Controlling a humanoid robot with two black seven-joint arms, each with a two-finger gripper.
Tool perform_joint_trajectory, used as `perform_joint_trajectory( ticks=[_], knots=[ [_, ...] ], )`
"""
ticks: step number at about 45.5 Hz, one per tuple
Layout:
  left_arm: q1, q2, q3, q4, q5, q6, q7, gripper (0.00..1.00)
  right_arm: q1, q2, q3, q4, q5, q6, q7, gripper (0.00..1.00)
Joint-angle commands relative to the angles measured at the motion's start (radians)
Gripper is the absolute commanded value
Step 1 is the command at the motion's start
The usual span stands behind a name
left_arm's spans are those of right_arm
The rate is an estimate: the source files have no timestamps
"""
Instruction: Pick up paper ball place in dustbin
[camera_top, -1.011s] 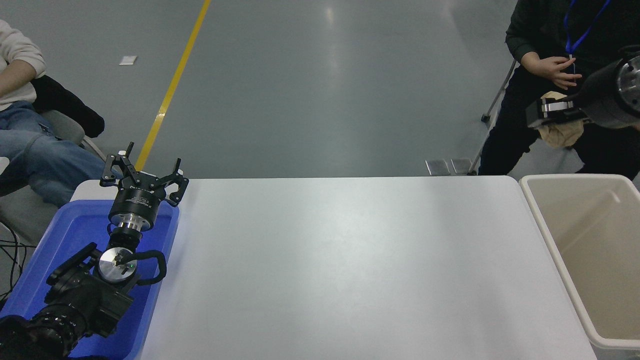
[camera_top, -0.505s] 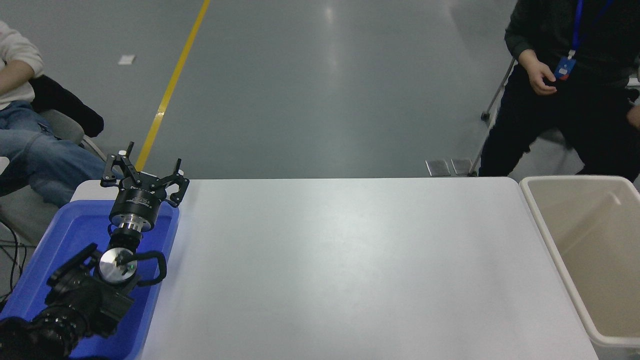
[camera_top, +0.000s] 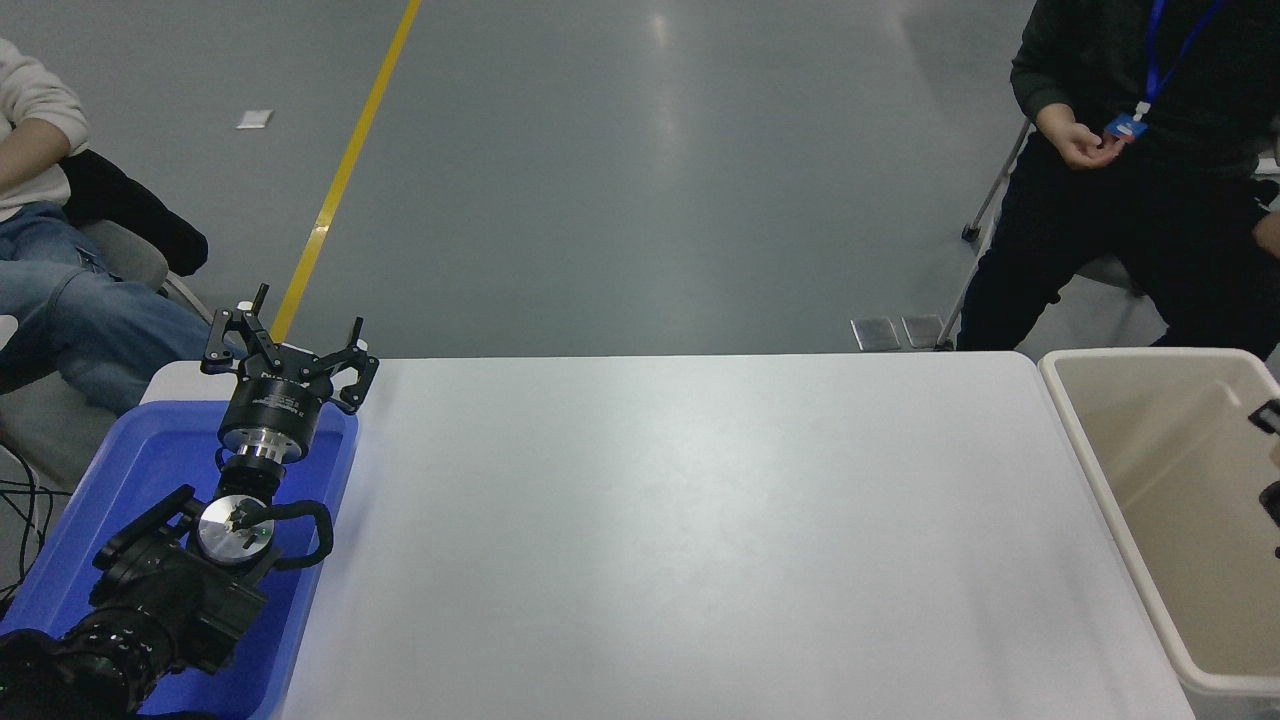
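The cream-beige dustbin (camera_top: 1075, 420) stands at the table's right end, and the part of its inside that I can see holds nothing. Only a sliver of the paper ball is in view. Only small black parts of my right gripper (camera_top: 1266, 416) show at the picture's right edge, over the dustbin. My left gripper (camera_top: 285, 340) is open and empty, parked over the far end of the blue tray (camera_top: 130, 470) at the lower left.
The white table (camera_top: 680, 530) spans the middle. A person in dark clothes sits at the far right behind the dustbin, hand (camera_top: 1080, 145) at chest height. Another person in jeans (camera_top: 90, 320) sits at the far left.
A second ago my right gripper held the paper ball high at the upper right. It then left the picture. Now only black parts show at the right edge over the dustbin, with a sliver of the ball between them.
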Motion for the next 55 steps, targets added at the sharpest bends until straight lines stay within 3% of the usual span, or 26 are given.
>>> perform_joint_trajectory(
  ticks=[1, 14, 15, 19, 21, 22, 44, 55],
  knots=[
    [-0.002, 0.001, 0.0, 0.0, 0.0, -0.001, 0.0, 0.99, -0.073, 0.04, 0.066, -0.021, 0.004, -0.033, 0.001, 0.0],
    [0.0, -0.001, 0.0, 0.0, 0.0, 0.001, 0.0, 0.99, -0.073, 0.04, 0.071, -0.023, 0.004, -0.038, 0.0, 0.0],
    [0.0, 0.001, 0.0, 0.0, 0.0, 0.001, 0.0, 0.99, -0.073, 0.04, 0.071, -0.023, 0.004, -0.038, 0.0, 0.09],
    [0.0, -0.001, 0.0, 0.0, 0.0, 0.001, 0.0, 0.99, -0.068, 0.037, 0.071, -0.023, 0.004, -0.051, 0.0, 0.72],
    [0.0, 0.001, 0.0, 0.0, 0.0, 0.001, 0.0, 0.99, -0.065, 0.036, 0.071, -0.023, 0.003, -0.057, 0.0, 0.94],
    [0.0, -0.001, 0.0, 0.0, 0.0, 0.001, 0.0, 0.99, -0.064, 0.034, 0.071, -0.023, 0.003, -0.056, 0.0, 1.0],
    [0.0, -0.001, 0.0, 0.0, 0.0, 0.001, 0.0, 0.99, 0.013, 0.03, 0.075, -0.006, 0.003, -0.033, -0.002, 1.0],
    [-0.002, 0.001, 0.0, 0.0, 0.0, 0.001, 0.0, 0.99, 0.149, 0.03, 0.2, -0.009, 0.004, -0.038, 0.0, 1.0]
  ],
)
